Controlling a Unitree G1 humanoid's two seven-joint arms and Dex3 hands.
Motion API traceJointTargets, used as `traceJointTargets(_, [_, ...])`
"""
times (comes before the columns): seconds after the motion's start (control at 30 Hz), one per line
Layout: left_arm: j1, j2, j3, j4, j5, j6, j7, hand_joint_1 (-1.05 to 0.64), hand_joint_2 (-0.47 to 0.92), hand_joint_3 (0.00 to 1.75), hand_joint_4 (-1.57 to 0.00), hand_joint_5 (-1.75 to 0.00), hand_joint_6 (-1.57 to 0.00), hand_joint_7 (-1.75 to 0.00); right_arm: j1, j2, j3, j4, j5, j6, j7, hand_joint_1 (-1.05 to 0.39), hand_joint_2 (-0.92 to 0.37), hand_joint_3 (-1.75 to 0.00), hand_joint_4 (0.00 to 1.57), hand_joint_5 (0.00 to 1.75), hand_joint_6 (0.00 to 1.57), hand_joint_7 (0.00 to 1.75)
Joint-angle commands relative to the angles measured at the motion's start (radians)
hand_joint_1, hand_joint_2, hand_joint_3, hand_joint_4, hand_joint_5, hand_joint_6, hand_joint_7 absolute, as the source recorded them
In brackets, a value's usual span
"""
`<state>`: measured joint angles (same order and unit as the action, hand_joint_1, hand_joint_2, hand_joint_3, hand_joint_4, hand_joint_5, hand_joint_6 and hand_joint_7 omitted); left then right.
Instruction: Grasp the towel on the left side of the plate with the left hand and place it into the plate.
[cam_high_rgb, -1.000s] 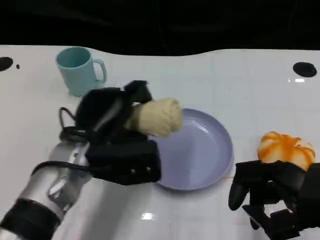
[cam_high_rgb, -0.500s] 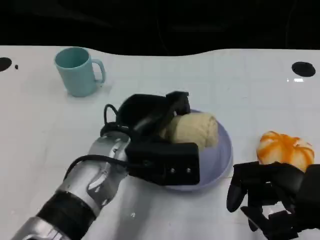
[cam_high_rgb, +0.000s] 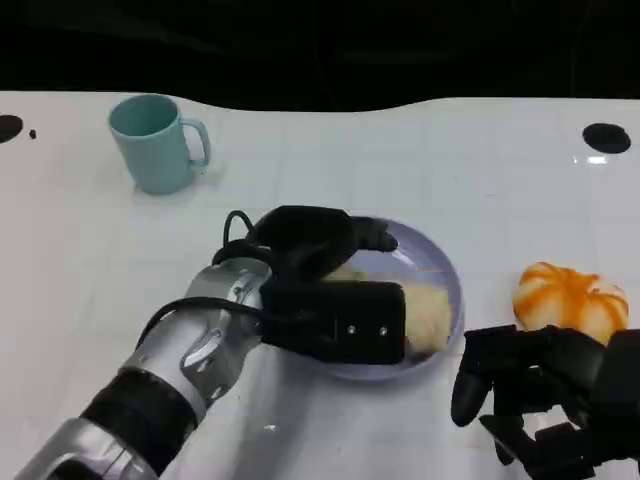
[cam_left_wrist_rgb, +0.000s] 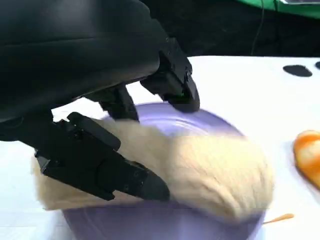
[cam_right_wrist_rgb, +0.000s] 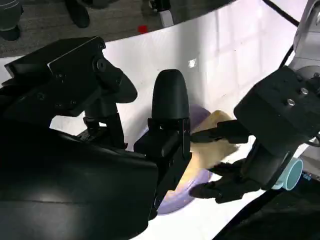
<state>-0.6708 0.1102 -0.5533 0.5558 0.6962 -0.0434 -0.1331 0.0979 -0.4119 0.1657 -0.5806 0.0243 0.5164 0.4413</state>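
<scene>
The cream towel (cam_high_rgb: 430, 315) lies inside the lavender plate (cam_high_rgb: 445, 262), stretching across it from left to right. My left hand (cam_high_rgb: 320, 262) hovers over the plate's left half, its upper fingers (cam_high_rgb: 375, 238) lifted off the towel. In the left wrist view the towel (cam_left_wrist_rgb: 215, 167) rests on the plate (cam_left_wrist_rgb: 210, 117); one finger (cam_left_wrist_rgb: 107, 172) crosses in front of it, and the others (cam_left_wrist_rgb: 177, 87) stand apart above it. The right wrist view shows the left hand (cam_right_wrist_rgb: 270, 120) spread around the towel (cam_right_wrist_rgb: 216, 145). My right hand (cam_high_rgb: 530, 385) rests at the lower right, fingers apart, holding nothing.
A teal mug (cam_high_rgb: 155, 140) stands at the back left. An orange and white object (cam_high_rgb: 570, 298) lies right of the plate, just beyond my right hand. Black round marks (cam_high_rgb: 608, 138) sit at the table's far corners.
My left hand carried the towel rightward from the plate's left rim to over the plate and lowered. The towel now lies in the plate, below the fingers. The right hand stayed put.
</scene>
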Motion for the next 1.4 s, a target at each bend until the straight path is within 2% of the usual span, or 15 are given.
traceJointTargets(0.03, [-0.016,0.033,-0.006,-0.042,0.009,-0.001,-0.044,-0.68,0.92,0.04,-0.25,-0.31,-0.26,0.0,0.002,-0.01,-0.013,-0.013,0.003,0.008,-0.003,0.03,-0.59,-1.06,0.7,1.67,0.7,1.4])
traceJointTargets(0.2, [0.0,0.069,0.003,-0.113,0.004,0.007,-0.11,-0.74,0.92,0.05,-0.18,-0.29,-0.2,0.0,0.0,-0.012,-0.013,-0.011,0.001,0.009,-0.002,0.03,-0.59,-1.06,0.7,1.67,0.69,1.41])
traceJointTargets(0.43, [0.066,0.142,0.064,-0.262,-0.063,0.005,-0.188,-0.74,0.92,0.07,-0.21,-0.32,-0.24,-0.02,-0.001,-0.014,-0.014,-0.004,-0.001,-0.002,-0.001,0.03,-0.59,-1.07,0.7,1.69,0.69,1.42])
traceJointTargets(0.57, [0.137,0.175,0.141,-0.365,-0.165,0.022,-0.243,-0.64,0.92,0.11,-0.24,-0.36,-0.29,-0.04,0.001,-0.016,-0.02,-0.002,0.004,-0.006,0.002,0.03,-0.59,-1.07,0.7,1.68,0.69,1.42])
traceJointTargets(0.7, [0.225,0.178,0.237,-0.464,-0.3,0.048,-0.27,-0.52,0.92,0.16,-0.37,-0.43,-0.36,-0.06,-0.002,-0.018,-0.021,0.0,0.003,-0.008,0.003,0.04,-0.59,-1.07,0.69,1.67,0.69,1.42])
traceJointTargets(0.8, [0.283,0.174,0.294,-0.538,-0.393,0.086,-0.293,-0.43,0.92,0.2,-0.48,-0.52,-0.45,-0.09,-0.004,-0.017,-0.019,0.002,-0.003,-0.006,0.0,0.04,-0.59,-1.06,0.71,1.68,0.69,1.42])
traceJointTargets(0.9, [0.356,0.157,0.359,-0.627,-0.498,0.12,-0.294,-0.3,0.92,0.22,-0.58,-0.77,-0.63,-0.17,-0.003,-0.015,-0.019,0.002,0.0,-0.003,0.001,0.04,-0.59,-1.07,0.7,1.67,0.69,1.42])
traceJointTargets(1.0, [0.436,0.128,0.42,-0.712,-0.597,0.165,-0.277,-0.22,0.92,0.26,-0.61,-0.98,-0.71,-0.32,-0.002,-0.016,-0.019,0.001,0.0,-0.005,0.002,0.04,-0.59,-1.07,0.7,1.68,0.69,1.42])
traceJointTargets(1.03, [0.466,0.114,0.443,-0.746,-0.64,0.194,-0.275,-0.19,0.92,0.29,-0.62,-1.08,-0.68,-0.55,-0.002,-0.016,-0.019,0.001,0.0,-0.005,0.002,0.04,-0.59,-1.07,0.7,1.68,0.69,1.42])
traceJointTargets(1.07, [0.493,0.101,0.464,-0.776,-0.681,0.22,-0.274,-0.17,0.9,0.33,-0.63,-1.14,-0.67,-0.69,-0.002,-0.016,-0.019,0.0,0.0,-0.005,0.002,0.04,-0.59,-1.07,0.7,1.68,0.69,1.42])
traceJointTargets(1.1, [0.513,0.092,0.478,-0.798,-0.711,0.24,-0.273,-0.16,0.87,0.4,-0.65,-1.19,-0.68,-0.79,-0.002,-0.016,-0.019,0.0,0.0,-0.004,0.002,0.04,-0.59,-1.08,0.7,1.68,0.69,1.42])
traceJointTargets(1.13, [0.536,0.085,0.489,-0.825,-0.733,0.258,-0.266,-0.14,0.79,0.57,-0.68,-1.22,-0.71,-0.88,-0.002,-0.016,-0.018,-0.001,-0.001,-0.004,0.001,0.04,-0.59,-1.08,0.7,1.68,0.69,1.42])
traceJointTargets(1.23, [0.602,0.069,0.52,-0.917,-0.784,0.345,-0.24,-0.12,0.59,0.99,-0.78,-1.31,-0.8,-1.0,-0.004,-0.016,-0.015,-0.002,-0.003,-0.003,0.001,0.04,-0.58,-1.08,0.7,1.68,0.69,1.42])
traceJointTargets(1.33, [0.658,0.066,0.55,-1.003,-0.845,0.428,-0.228,-0.11,0.52,1.22,-0.79,-1.5,-0.79,-1.2,-0.004,-0.013,-0.015,-0.005,-0.001,0.004,-0.001,0.04,-0.58,-1.08,0.7,1.68,0.69,1.42])
traceJointTargets(1.4, [0.689,0.062,0.576,-1.06,-0.9,0.501,-0.217,-0.11,0.49,1.31,-0.81,-1.59,-0.8,-1.29,-0.004,-0.013,-0.016,-0.004,-0.001,0.001,0.0,0.04,-0.58,-1.08,0.7,1.68,0.69,1.42])
